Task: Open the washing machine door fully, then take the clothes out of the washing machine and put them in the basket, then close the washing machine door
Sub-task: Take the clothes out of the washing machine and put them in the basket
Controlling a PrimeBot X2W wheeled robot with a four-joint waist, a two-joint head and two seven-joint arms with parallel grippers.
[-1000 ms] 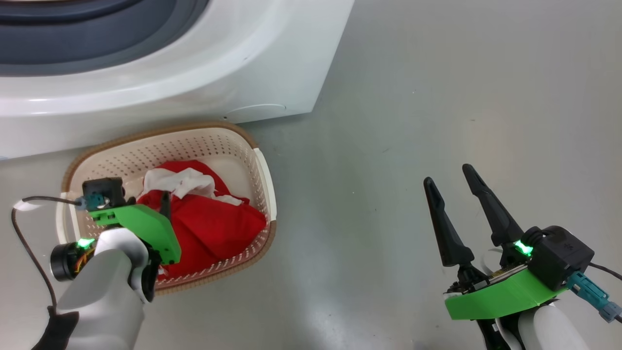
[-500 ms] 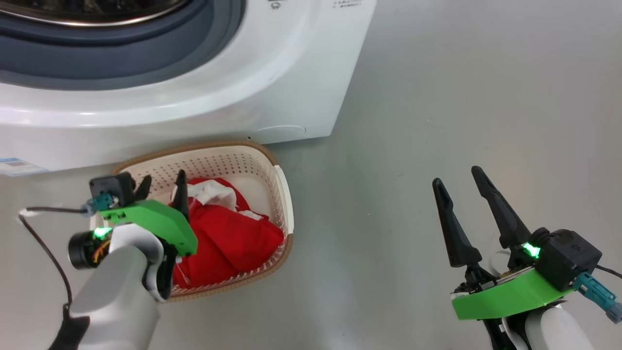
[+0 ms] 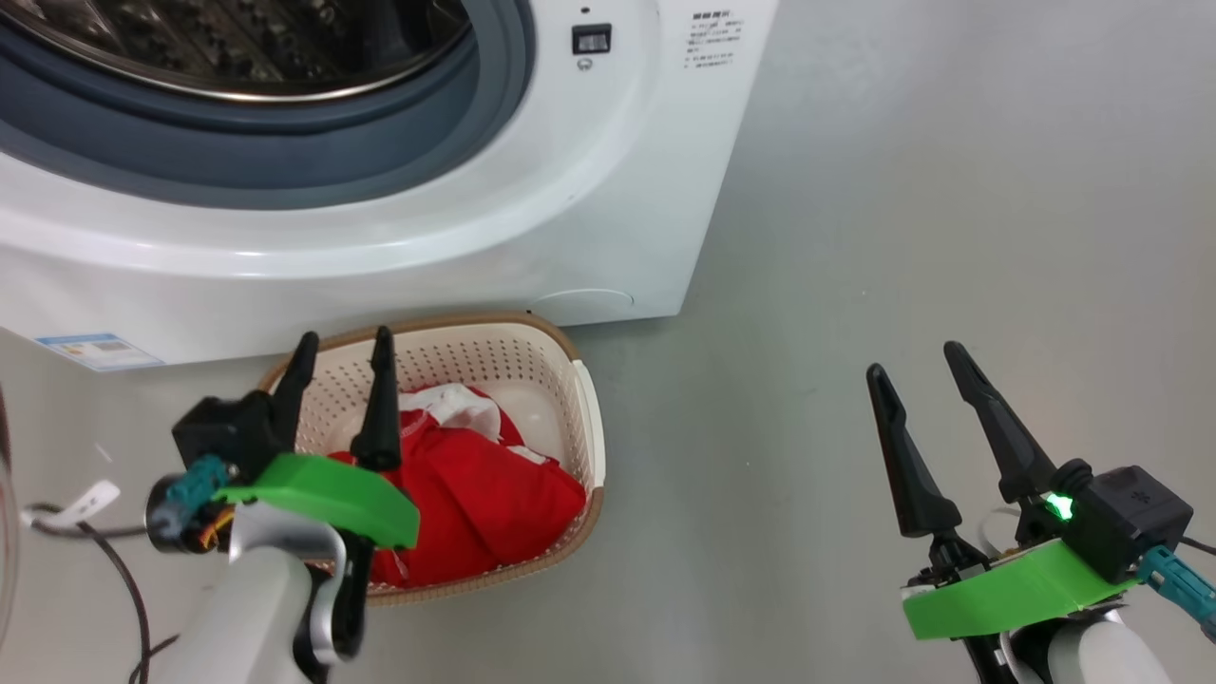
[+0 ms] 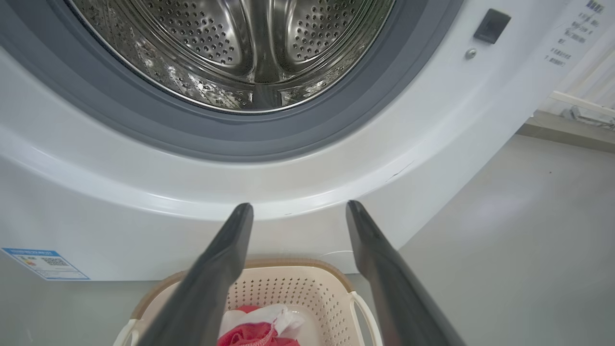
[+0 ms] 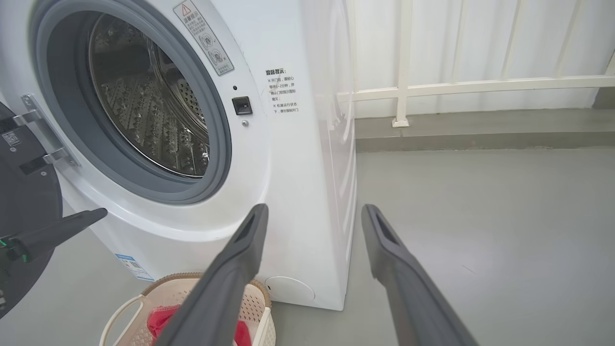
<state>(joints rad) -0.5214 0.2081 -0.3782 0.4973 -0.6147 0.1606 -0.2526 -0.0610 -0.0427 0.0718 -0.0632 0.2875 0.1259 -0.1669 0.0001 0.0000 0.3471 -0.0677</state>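
Clothes (image 3: 475,494) lie bundled, bright red with white, in the basket (image 3: 584,418).

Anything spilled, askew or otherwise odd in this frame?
Nothing stands out. The red clothes lie inside the basket, which stands upright on the floor before the washing machine. What shows of its drum is empty, and the door hangs open.

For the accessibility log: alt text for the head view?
Red and white clothes lie in a cream basket on the floor before a white washing machine with its steel drum exposed. The left gripper hangs open above the basket; the right gripper is open over the floor.
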